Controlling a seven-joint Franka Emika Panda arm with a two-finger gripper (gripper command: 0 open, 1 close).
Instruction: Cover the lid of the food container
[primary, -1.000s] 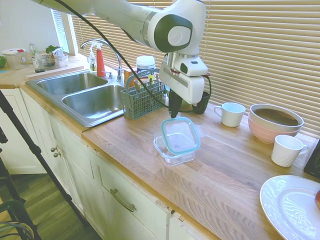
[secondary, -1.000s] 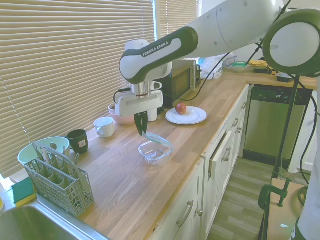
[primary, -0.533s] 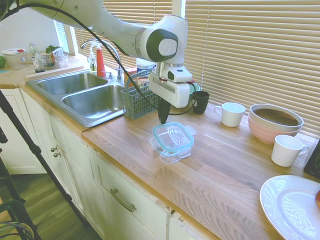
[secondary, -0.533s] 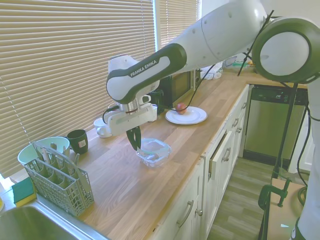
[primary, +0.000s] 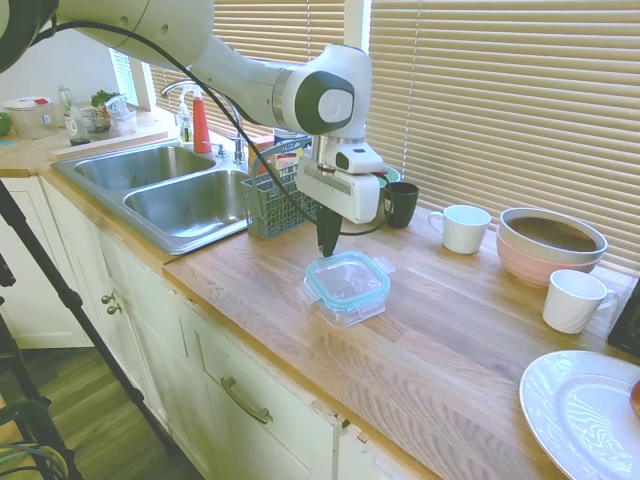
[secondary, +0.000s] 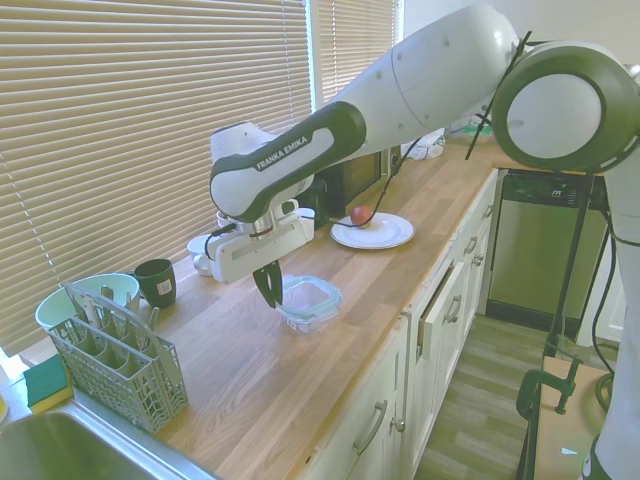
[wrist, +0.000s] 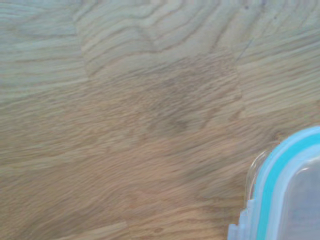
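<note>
Lid and dish first: our tool (primary: 328, 247) hangs just past the far-left corner of the flat clear plastic lid with the teal rim seal (primary: 348, 279), its dark fingers drawn together to a narrow point. We see nothing between them, though we cannot tell whether the tip brushes the lid's edge or stands just clear of it. The lid lies level on top of the small square clear glass food container (primary: 344, 306), which stands on the wooden countertop (primary: 450, 340) near its front edge. We judge the covering itself done, or nearly so. What may be left is pressing the lid home and closing its clear snap flaps; we cannot tell if they are latched. In the wrist view only a teal corner shows over bare wood.
</note>
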